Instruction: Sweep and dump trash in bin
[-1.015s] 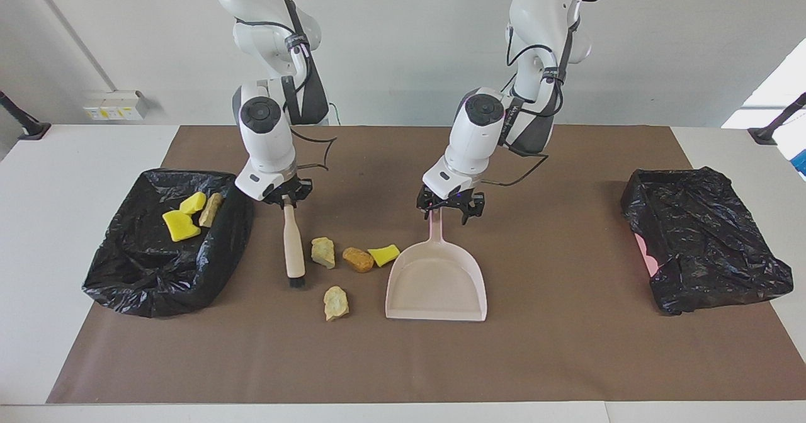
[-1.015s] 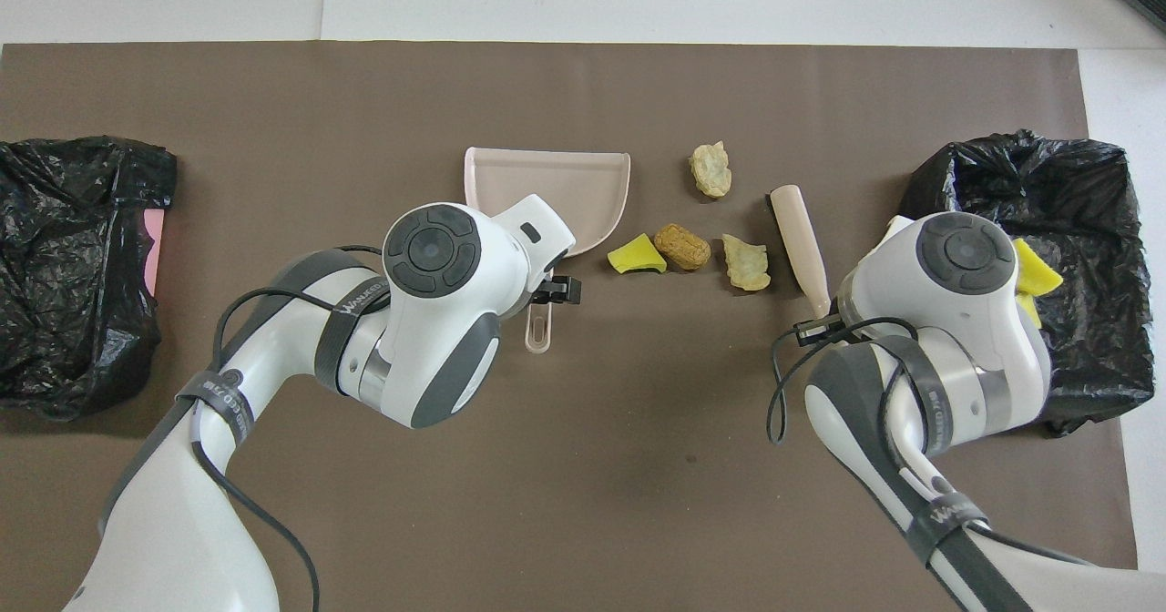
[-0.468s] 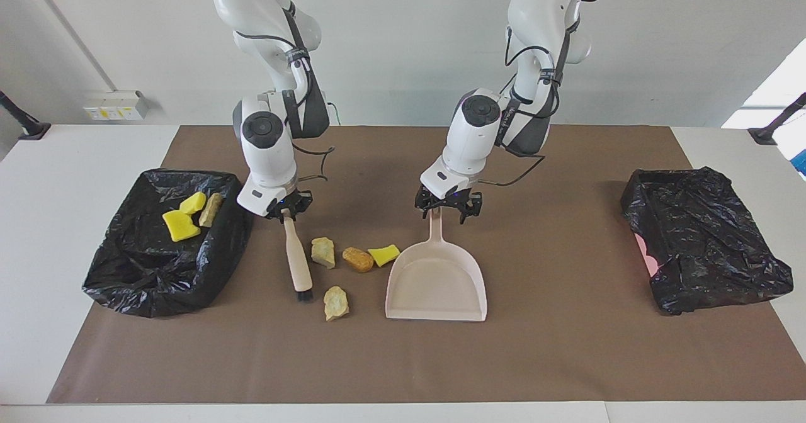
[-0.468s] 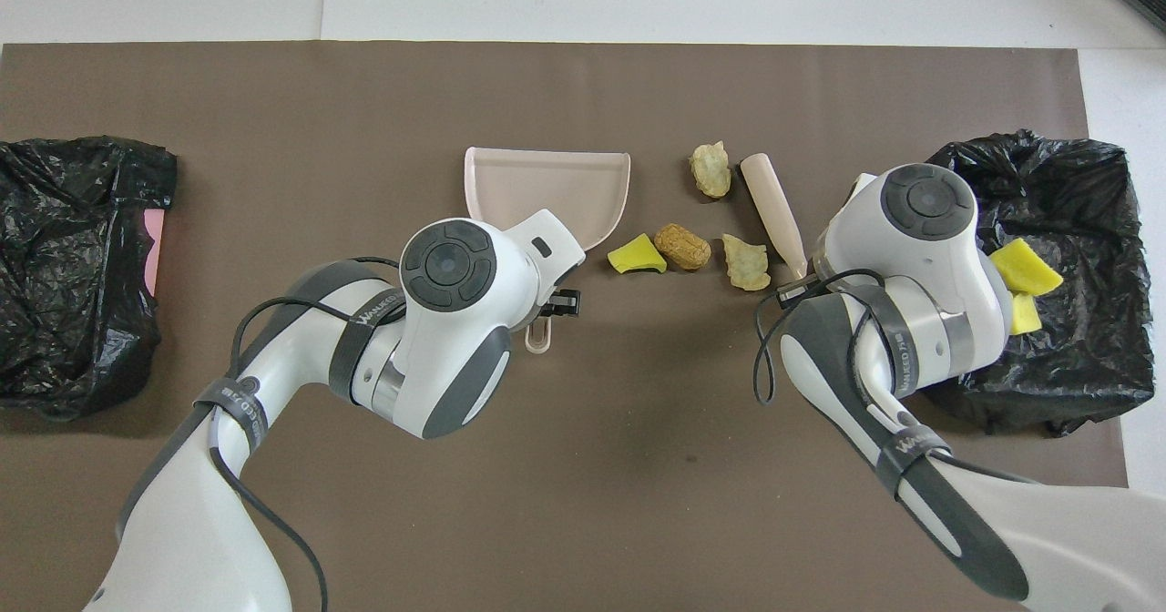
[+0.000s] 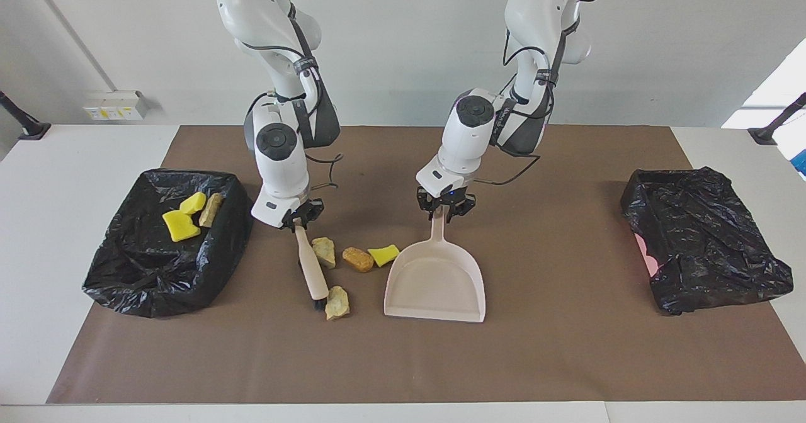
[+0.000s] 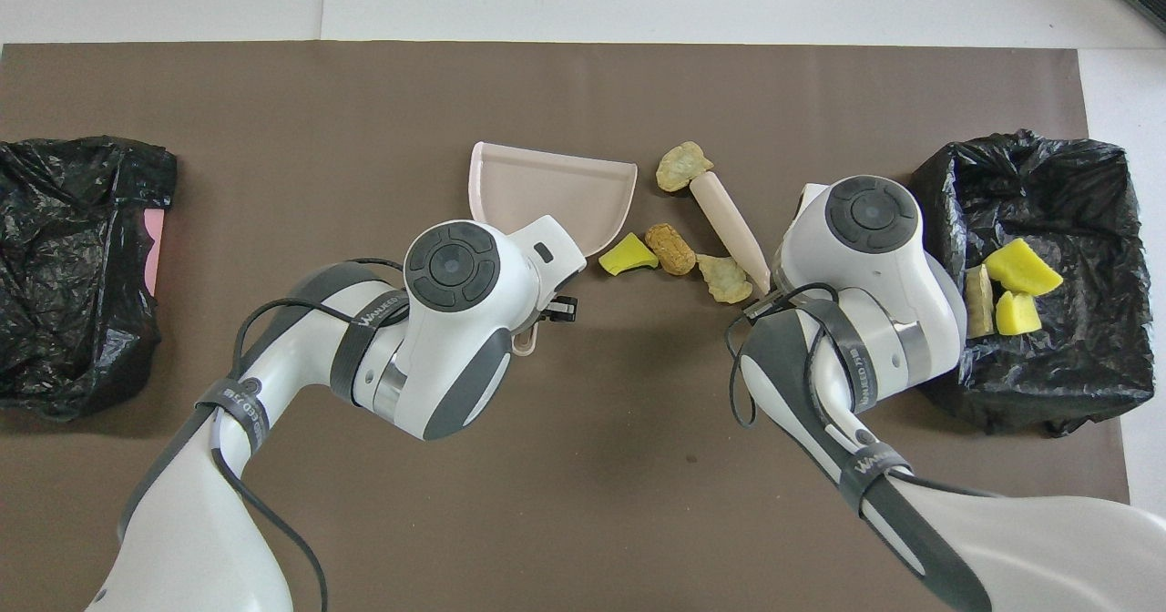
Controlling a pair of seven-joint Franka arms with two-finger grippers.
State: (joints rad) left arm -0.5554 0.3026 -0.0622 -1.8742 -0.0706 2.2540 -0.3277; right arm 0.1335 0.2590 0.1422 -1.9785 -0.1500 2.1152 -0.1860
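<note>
Facing view: the right gripper [image 5: 301,219] has its jaws clamped on the top of the brush [image 5: 312,267] handle, the brush slanting down from them so its bristle tip touches the pale lump [image 5: 337,302] on the surface. Another lump [image 5: 325,250] lies just beside the handle, then a brown lump [image 5: 357,259] and a yellow sponge piece [image 5: 383,254] at the dustpan [image 5: 436,284] edge. The left gripper [image 5: 442,208] holds the dustpan handle in closed jaws.

Overhead view: three scraps [image 6: 1002,286] already sit in the bin [image 6: 1084,184] at the right arm's end. To sweep well, I judge the bristles should stay low and push toward the pan's mouth, while the left jaws keep its lip flat on the surface.
</note>
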